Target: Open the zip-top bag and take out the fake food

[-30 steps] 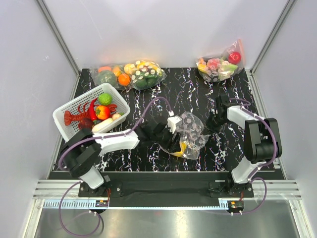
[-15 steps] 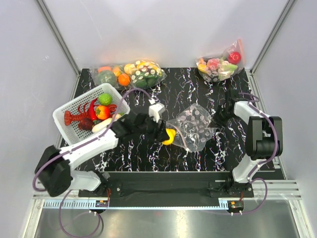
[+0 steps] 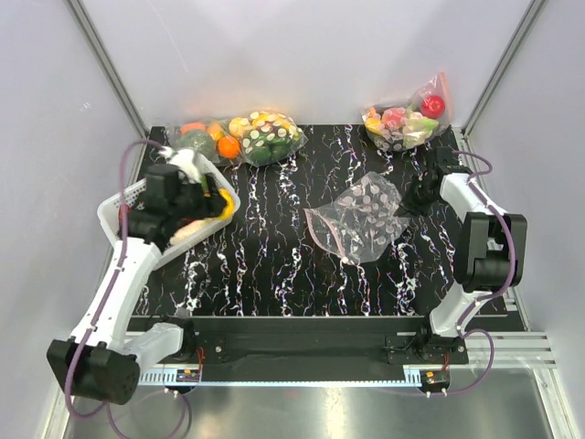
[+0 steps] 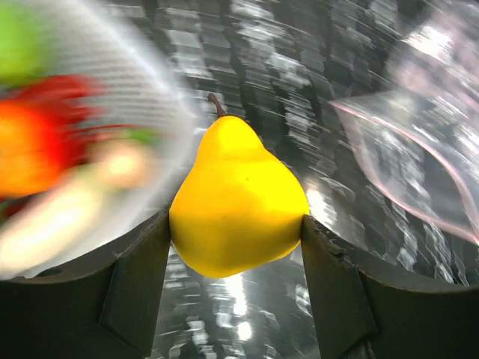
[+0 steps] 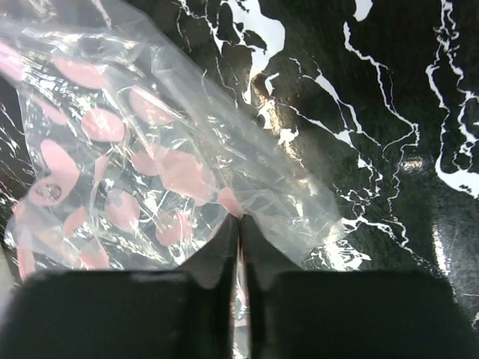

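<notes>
A: Left claw [image 3: 216,203] first?
B: Clamped on a yellow pear [image 4: 238,202], one finger against each flank, stalk pointing away from the wrist. Held above the white basket [image 3: 117,218] at 9 o'clock on the table [image 3: 274,265], close to the basket's 3 o'clock corner.
A: Anything readable inside the basket?
B: Only blurred red, orange and green in the left wrist view. Mostly hidden behind the arm from above.
A: And the right claw [image 5: 240,224]?
B: Pinched tight on the zip-top bag [image 3: 361,219], thin dotted plastic caught between the closed fingertips. Gripping at the bag's 2 o'clock corner.
A: Bag's place?
B: Lying slack and flat on the marble, a little toward 3 o'clock from the centre. Pinkish zip strip along the 8 o'clock side, its two lips parted in the left wrist view.
A: Elsewhere?
B: At 11 o'clock on the far edge, a bulging dotted bag of oranges and greens [image 3: 242,137]. At 1 o'clock, a dotted bag with a red apple [image 3: 407,119]. Only the second well apart from the left claw.
</notes>
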You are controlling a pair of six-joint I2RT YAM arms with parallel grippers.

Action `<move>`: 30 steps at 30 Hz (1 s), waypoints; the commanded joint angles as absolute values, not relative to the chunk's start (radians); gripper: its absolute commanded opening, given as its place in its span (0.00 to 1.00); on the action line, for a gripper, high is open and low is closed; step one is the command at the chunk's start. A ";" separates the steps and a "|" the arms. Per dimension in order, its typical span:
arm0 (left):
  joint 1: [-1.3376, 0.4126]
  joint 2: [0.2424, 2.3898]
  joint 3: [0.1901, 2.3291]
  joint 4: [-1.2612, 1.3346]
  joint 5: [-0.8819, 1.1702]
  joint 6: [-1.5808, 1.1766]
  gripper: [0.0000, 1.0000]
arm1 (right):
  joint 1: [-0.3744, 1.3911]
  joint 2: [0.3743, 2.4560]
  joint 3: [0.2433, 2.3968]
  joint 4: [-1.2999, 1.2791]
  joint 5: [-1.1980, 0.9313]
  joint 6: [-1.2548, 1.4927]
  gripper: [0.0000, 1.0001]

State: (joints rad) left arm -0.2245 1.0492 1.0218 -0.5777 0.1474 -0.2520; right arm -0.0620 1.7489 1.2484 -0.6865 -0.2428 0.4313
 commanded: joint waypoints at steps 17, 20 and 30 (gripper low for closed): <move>0.313 1.307 1.238 -0.598 -0.028 -0.173 0.50 | -0.064 1.565 1.247 -0.753 -0.252 0.348 0.85; 0.330 1.360 1.249 -0.588 -0.037 -0.169 0.55 | -0.064 1.539 1.253 -0.759 -0.264 0.348 0.87; 0.337 1.468 1.267 -0.555 -0.060 -0.163 0.99 | -0.064 1.468 1.299 -0.796 -0.279 0.328 0.97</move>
